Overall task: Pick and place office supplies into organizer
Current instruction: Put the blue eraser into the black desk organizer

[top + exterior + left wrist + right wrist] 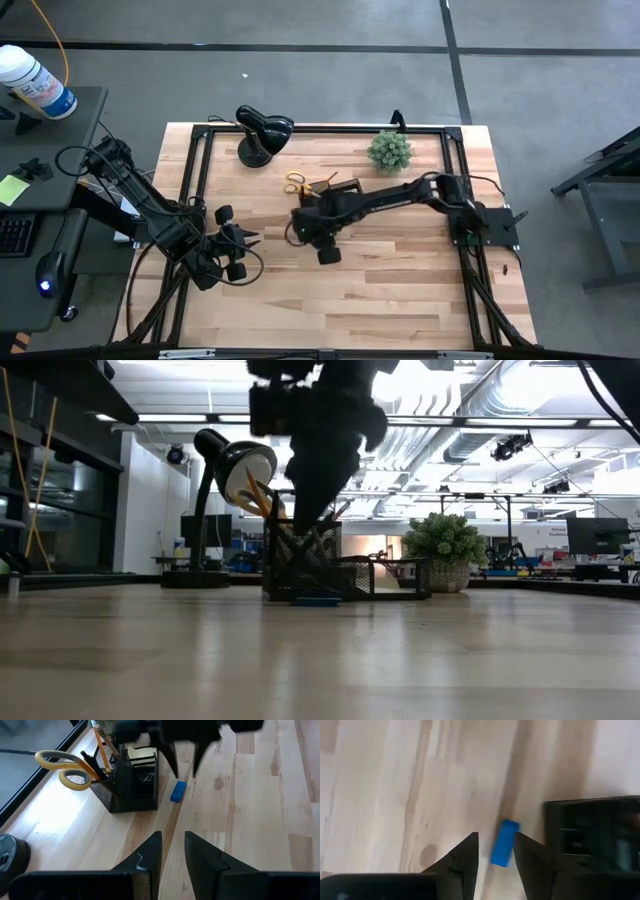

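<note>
The small blue rectangular block point(504, 843) lies flat on the wood just beside the black wire-mesh desk organizer point(131, 787), apart from its wall and outside every compartment. It is a plain bright-blue slab with squared ends, seen again in the left wrist view point(178, 791) and as a thin blue sliver at the organizer's foot in the low view point(318, 599). The right gripper point(495, 851) hangs directly above it with its two dark fingers spread to either side, released and touching nothing (the block shows in the gap between them). The organizer's taller cup holds the yellow-handled scissors point(67, 769) and thin orange pencils point(101, 747); a yellow sticky-note pad point(142, 754) sits in a lower compartment.

The left gripper point(173, 849) waits near the table's left edge, its fingers parted a little and holding nothing.

The light planked wooden tabletop point(400, 280) carries a black desk lamp point(262, 132) and a small green potted plant point(389, 151) along its far side. Beyond it the low view shows a bright workshop with ceiling ducts and monitors.
</note>
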### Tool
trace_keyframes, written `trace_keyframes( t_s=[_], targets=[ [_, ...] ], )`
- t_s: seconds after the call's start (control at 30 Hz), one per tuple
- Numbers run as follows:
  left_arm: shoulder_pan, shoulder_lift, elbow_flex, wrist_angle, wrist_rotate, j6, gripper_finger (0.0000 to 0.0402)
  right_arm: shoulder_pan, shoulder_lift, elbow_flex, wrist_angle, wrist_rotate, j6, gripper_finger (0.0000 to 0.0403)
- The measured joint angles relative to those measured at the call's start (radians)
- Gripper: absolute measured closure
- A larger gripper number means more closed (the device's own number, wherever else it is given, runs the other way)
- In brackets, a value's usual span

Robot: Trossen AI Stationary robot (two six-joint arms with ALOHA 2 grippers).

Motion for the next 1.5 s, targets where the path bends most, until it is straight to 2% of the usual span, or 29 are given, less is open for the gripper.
trace_keyframes(
  t_s=[0.3,0.5,1.37,1.5],
  targets=[
    [0.000,0.000,0.000,-0.015,0.018,0.000,0.0330,-0.002,0.071,0.000,-0.004,0.051,0.048,0.0238],
    [0.000,0.000,0.000,-0.016,0.031,0.000,0.0330,-0.027,0.079,0.000,-0.023,0.021,0.038,0.0216],
    [0.000,0.000,0.000,-0.020,0.018,0.000,0.0330,-0.054,0.118,0.001,-0.032,-0.049,0.001,0.0224],
    [0.000,0.000,0.000,-0.023,0.016,0.000,0.0330,-0.046,0.137,0.000,-0.028,-0.017,0.004,0.0227]
  ],
)
